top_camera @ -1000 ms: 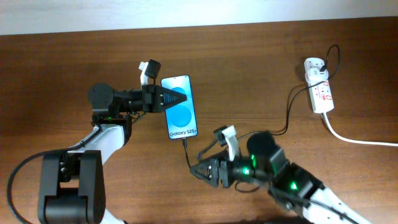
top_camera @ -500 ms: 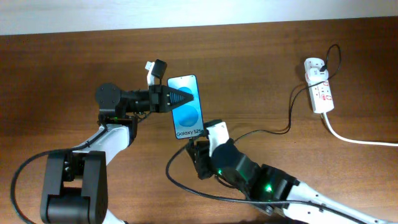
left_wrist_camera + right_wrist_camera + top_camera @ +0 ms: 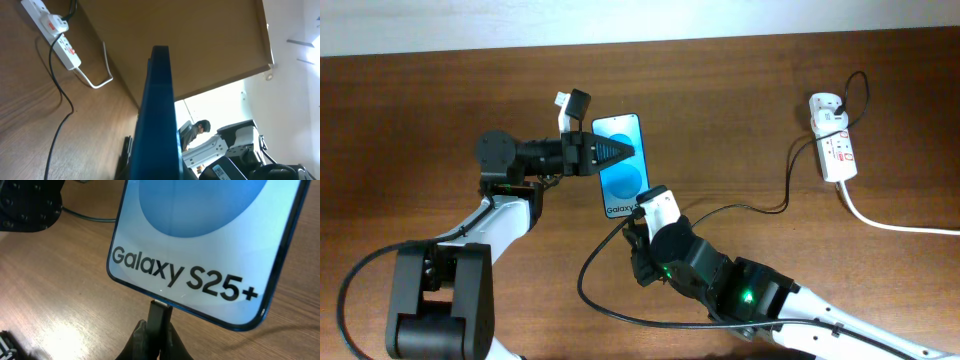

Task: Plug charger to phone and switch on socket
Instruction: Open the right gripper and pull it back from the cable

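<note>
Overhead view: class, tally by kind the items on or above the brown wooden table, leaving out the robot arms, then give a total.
Slim blue-screened smartphone: 1
Long thin black charger cable: 1
Small white oblong power strip: 1
Thick white lead: 1
Total: 4

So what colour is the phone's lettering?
Black lettering on the phone, clearest in right wrist view.
</note>
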Motion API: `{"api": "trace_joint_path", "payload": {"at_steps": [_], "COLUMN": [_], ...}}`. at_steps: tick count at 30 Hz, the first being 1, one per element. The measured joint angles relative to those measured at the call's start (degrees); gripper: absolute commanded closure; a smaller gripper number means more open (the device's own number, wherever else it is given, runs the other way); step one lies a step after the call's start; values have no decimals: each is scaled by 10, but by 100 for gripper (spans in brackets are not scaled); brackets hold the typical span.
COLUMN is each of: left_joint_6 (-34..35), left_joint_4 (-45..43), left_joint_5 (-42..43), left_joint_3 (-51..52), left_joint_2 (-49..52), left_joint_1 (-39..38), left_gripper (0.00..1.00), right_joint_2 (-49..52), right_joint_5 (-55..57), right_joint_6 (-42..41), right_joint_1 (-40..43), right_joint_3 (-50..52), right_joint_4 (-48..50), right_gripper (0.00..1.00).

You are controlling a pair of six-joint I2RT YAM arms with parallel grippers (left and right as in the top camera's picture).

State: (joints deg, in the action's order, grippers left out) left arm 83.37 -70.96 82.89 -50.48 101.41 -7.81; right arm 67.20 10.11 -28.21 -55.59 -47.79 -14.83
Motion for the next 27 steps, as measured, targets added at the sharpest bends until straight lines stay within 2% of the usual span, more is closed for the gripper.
{"api": "trace_joint_path", "payload": {"at_steps": [3,6,7,8,12,17,21,24,26,27], "left_joint_6": [1,2,0,-1,-39,-73,-108,-167,-242,-292], "left_joint_4": [0,2,2,2,3,27,135,267,426,534], "left_joint_5": [-9,-12,-20,-23,-39,-102,-150,-171,-201,-219], "left_joint_3": [-1,-1,-1,-1,4,12,11,-8,-60,-99], "left_joint_2": [0,0,0,0,0,0,2,3,5,4], "left_joint_1": [-1,-11,-14,-17,-25,-34,-48,-82,-109,-118], "left_gripper": [100,100,100,100,100,100,100,100,100,100], "right_joint_2": [2,5,6,6,-24,-173,-290,-343,-352,-352], "right_joint_5": [1,4,-3,-11,-43,-46,-17,15,30,33], "right_joint_6": [3,7,4,-1,-22,-26,-26,-27,-30,-32], "right_joint_1": [4,10,11,11,11,13,13,13,13,13], "right_joint_3": [-6,-24,-31,-42,-63,-84,-87,-89,-89,-89], "right_joint_4": [-4,-15,-25,-46,-95,-191,-255,-320,-345,-355], "right_gripper": [83,64,46,40,1,1,1,2,1,2]}}
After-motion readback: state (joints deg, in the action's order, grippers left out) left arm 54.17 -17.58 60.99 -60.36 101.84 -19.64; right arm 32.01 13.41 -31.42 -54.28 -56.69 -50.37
